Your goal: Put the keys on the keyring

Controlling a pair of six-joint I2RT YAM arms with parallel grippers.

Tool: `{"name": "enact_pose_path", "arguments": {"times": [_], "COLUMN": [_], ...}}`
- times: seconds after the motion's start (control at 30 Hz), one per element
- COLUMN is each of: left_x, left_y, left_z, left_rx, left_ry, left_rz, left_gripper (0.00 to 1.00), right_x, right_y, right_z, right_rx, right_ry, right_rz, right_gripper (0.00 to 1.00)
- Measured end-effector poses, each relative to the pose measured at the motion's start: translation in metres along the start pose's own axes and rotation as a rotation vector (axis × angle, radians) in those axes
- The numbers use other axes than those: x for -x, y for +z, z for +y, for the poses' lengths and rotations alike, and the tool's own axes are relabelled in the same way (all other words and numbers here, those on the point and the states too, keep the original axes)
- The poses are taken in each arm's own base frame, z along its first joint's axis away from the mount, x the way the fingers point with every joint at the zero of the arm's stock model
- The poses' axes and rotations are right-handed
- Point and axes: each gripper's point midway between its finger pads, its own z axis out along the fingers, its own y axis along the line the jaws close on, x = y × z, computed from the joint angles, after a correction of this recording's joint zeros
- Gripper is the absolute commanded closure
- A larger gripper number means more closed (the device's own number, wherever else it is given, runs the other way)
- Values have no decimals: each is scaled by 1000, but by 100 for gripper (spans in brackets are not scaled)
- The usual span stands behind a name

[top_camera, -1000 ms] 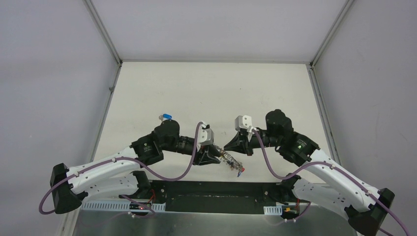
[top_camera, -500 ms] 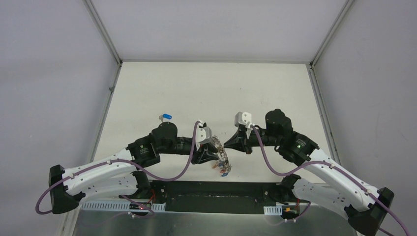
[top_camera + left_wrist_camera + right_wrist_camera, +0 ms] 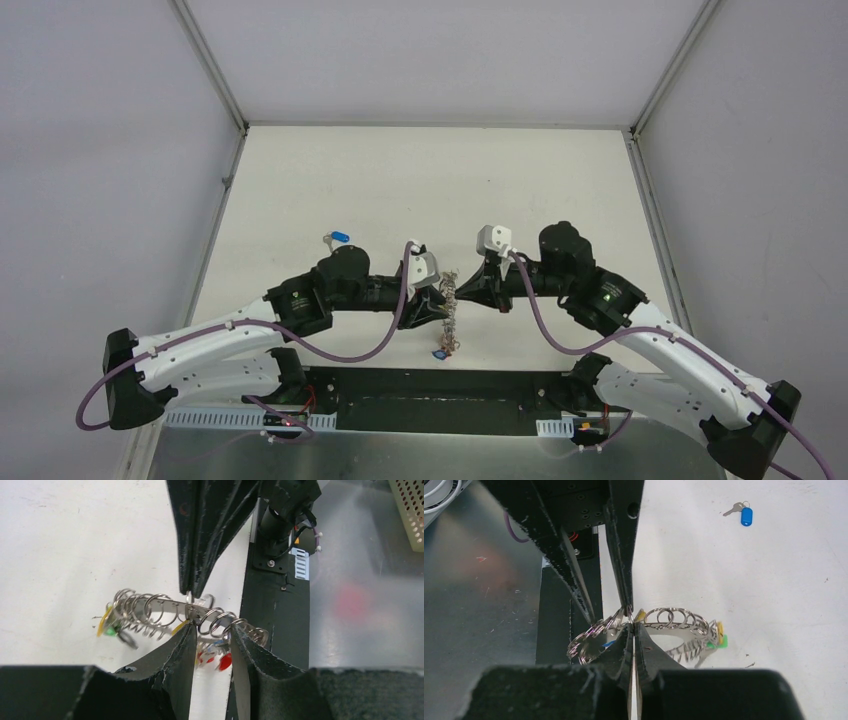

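Nothing legible shows in any view: no text, label, brand, number or sign. The loose key [image 3: 746, 516] on the tabletop [image 3: 774, 580] has a blue tag on which no writing can be made out. The coloured tags strung on the keyring [image 3: 165, 606] are too small and blurred to read.
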Motion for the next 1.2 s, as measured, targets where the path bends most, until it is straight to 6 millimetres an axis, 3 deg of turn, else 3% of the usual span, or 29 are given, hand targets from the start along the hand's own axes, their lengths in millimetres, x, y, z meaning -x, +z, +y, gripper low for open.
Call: {"name": "enact_pose_path", "arguments": {"times": [0.63,0.83,1.03,1.2], "left_x": [1,3,24,29], "left_y": [0,-4,-16,-14], "left_z": [-38,-19,-2,6], "left_rx": [-165,-44,69,98], "left_ry": [92,93,140,202], "left_rz": [-1,-2,-63,-62], "left_gripper": [71,68,67,67], "right_x": [-5,-5,-2,1], "right_y": [1,1,2,3], "right_z": [-18,-17,-11,-3], "right_rx": [-113,-107,-65,-18], "right_ry": [89,86,71,56], "right_rz": [20,19,9,-2], "right_gripper": [100,100,100,100]}}
